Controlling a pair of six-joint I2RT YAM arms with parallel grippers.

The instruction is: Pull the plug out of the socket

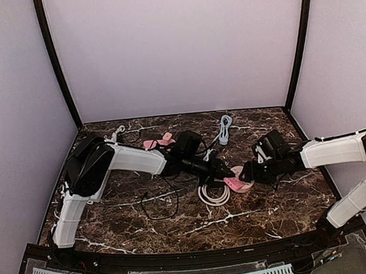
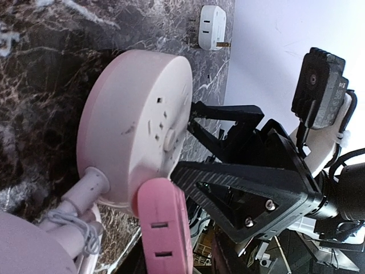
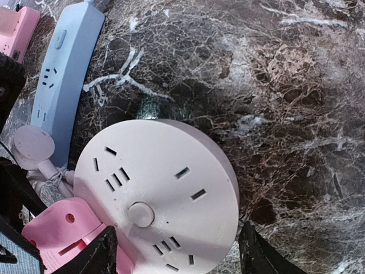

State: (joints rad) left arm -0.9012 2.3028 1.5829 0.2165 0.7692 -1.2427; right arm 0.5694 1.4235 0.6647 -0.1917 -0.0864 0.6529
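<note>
Work on the unplugging looked unfinished: the pink plug (image 3: 60, 234) sat at the lower rim of the round socket (image 3: 157, 194) and appeared to be seated in its face, though the joint itself was hidden. The socket lay mid-bench on the dark marble bench (image 3: 296, 85), with a pale blue power strip (image 3: 63, 74) just beside it and a coiled white cable (image 1: 213, 195) near its front. The right claw (image 3: 178, 242) was spread wide, one finger on either side of the socket's near rim, and firm contact could not be confirmed. The left claw (image 1: 225, 170) had reached in from the other side, close to the plug, but whether it was clenched or released could not be told. By this reading the approach was done, and the grip and the pull itself remained.
</note>
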